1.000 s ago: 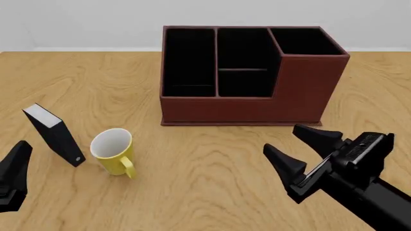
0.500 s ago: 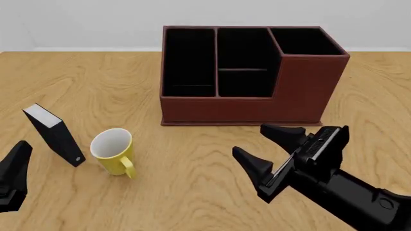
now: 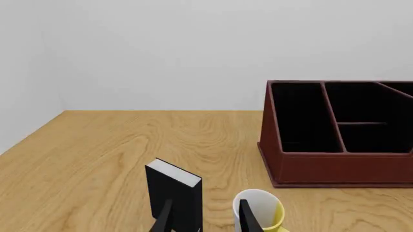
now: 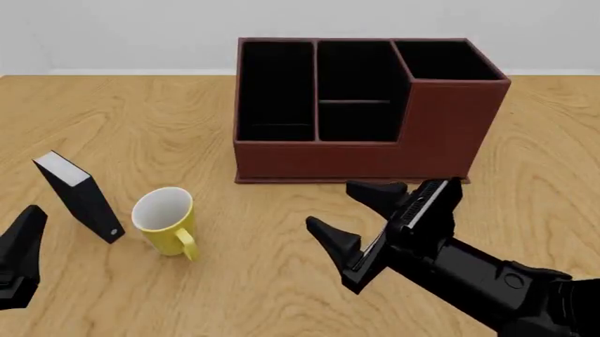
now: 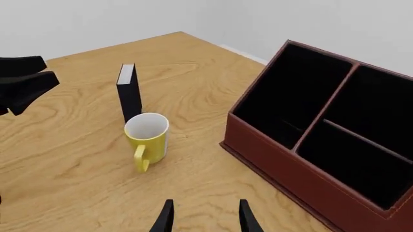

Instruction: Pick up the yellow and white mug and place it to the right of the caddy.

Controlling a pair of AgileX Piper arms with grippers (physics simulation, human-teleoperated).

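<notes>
The mug (image 4: 166, 221) stands upright and untouched toward the near left part of the table (image 4: 281, 210), handle toward the near edge, just beside a small black-and-white box (image 4: 81, 197) and well to the left of the caddy (image 4: 361, 109) at the middle of the far side. Over the last second the right gripper (image 4: 355, 208), jaws spread and empty, has swept leftward along the caddy's near face and now points at the mug, so I judge the approach is under way with the grasp yet to come. The left gripper (image 4: 21, 263) has not moved from the near left edge; whether it is open I cannot tell.
</notes>
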